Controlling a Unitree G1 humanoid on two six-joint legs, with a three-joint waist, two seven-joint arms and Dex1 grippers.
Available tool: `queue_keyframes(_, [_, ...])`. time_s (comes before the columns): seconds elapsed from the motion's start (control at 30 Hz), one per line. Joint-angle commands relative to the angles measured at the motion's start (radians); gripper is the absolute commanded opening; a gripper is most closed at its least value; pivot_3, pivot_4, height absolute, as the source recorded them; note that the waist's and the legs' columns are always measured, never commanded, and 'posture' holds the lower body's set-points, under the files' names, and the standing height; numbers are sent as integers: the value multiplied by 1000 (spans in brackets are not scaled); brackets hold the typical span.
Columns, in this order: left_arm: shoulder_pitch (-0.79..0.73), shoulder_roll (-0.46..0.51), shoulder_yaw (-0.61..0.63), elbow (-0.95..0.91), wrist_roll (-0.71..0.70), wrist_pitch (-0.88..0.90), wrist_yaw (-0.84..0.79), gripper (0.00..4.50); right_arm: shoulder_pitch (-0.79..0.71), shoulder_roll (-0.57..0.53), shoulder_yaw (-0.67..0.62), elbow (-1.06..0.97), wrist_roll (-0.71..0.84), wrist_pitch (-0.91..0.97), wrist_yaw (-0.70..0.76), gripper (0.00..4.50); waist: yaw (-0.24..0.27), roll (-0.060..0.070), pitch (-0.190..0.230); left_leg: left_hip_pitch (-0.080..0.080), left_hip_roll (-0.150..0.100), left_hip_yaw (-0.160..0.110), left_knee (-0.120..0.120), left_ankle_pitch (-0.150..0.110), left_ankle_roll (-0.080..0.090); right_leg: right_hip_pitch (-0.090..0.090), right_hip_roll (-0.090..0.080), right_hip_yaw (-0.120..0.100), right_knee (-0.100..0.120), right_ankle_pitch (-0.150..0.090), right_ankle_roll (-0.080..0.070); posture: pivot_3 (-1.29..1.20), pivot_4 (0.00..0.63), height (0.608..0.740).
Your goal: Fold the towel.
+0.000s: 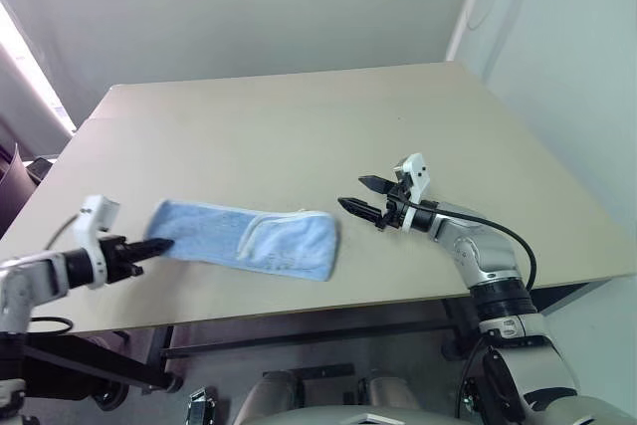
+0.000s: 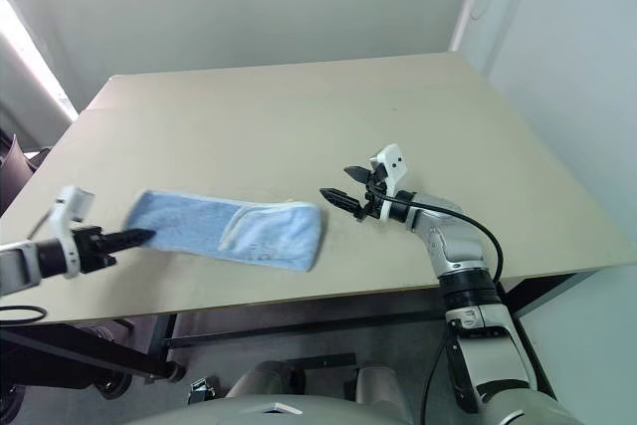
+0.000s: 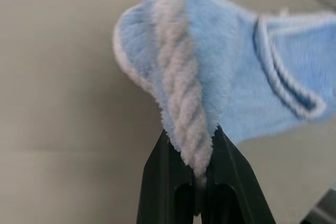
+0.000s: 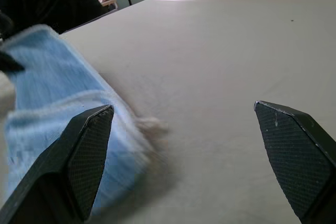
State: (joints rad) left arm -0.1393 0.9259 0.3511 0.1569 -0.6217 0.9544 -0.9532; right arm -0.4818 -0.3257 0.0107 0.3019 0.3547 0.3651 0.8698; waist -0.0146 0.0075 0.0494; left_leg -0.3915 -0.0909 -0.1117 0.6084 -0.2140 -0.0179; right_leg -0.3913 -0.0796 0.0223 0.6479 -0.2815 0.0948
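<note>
Light blue terry, the towel (image 1: 249, 238) lies as a long band near the table's (image 1: 299, 126) front edge, its far end at three o'clock resting on the wood. The left gripper (image 1: 157, 245), at nine o'clock of the cloth, has its jaws clamped on the towel's bunched end, apparently to draw it taut or carry it over for a fold. The right gripper (image 1: 360, 196) hovers just beyond the three o'clock end, jaws spread wide and holding nothing
</note>
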Motion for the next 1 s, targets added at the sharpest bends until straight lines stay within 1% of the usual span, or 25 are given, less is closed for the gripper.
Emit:
queue_keyframes(0.03, [-59,13,20,-89,-65,38,-26,28,-15,-9,-25,9,-6,-17,-24,4500,4,-1,1,0,0,0,0,0,0,0,0,0,0,0,0,0,0,740])
queue_keyframes(0.17, [-106,-15,-52,-267,-141,111,-30,28,-15,-12,-20,44,-32,-33,-54,4500,2,-2,1,-2,0,0,-1,0,0,-1,0,0,-1,0,0,0,0,740])
queue_keyframes(0.23, [-116,-29,-97,-327,-158,128,-33,28,-13,-11,-17,51,-43,-38,-69,4500,1,-2,1,-1,0,0,-2,0,0,-1,0,0,-1,0,0,0,0,740])
queue_keyframes(0.4, [-145,-58,-228,-379,-160,118,-68,28,2,-8,-28,52,-61,-49,-119,4500,-5,-2,1,-1,1,1,-4,1,0,0,2,2,0,0,0,0,0,740])
queue_keyframes(0.47, [-169,-76,-272,-373,-160,117,-80,28,14,-11,-39,43,-58,-48,-135,4500,-3,-2,1,-1,1,1,-4,2,2,0,2,2,0,0,0,0,0,740])
queue_keyframes(0.57, [-203,-106,-355,-341,-119,89,-87,28,40,-18,-53,19,-55,-43,-152,4500,2,-2,2,-1,0,1,-3,2,2,1,1,2,0,0,0,0,0,740])
queue_keyframes(0.67, [-239,-141,-412,-294,-100,73,-110,28,62,-27,-62,8,-61,-46,-175,4500,2,-2,2,-1,0,1,-2,2,2,2,1,2,-1,0,0,0,0,740])
queue_keyframes(0.77, [-278,-188,-493,-226,-47,31,-134,28,88,-35,-75,-19,-55,-39,-196,4500,2,-2,2,-1,0,1,-2,2,2,2,1,2,0,0,0,0,0,740])
queue_keyframes(0.97, [-357,-261,-574,-102,32,-50,-191,28,96,-37,-86,-31,-60,-28,-227,4500,0,-3,2,-1,0,1,-2,2,3,2,2,2,0,0,0,0,0,740])
queue_keyframes(1.0, [-363,-270,-588,-90,46,-66,-202,274,96,-39,-86,-31,-60,-28,-228,4500,0,-3,2,-1,0,1,-2,2,3,2,2,2,0,0,0,0,0,740])
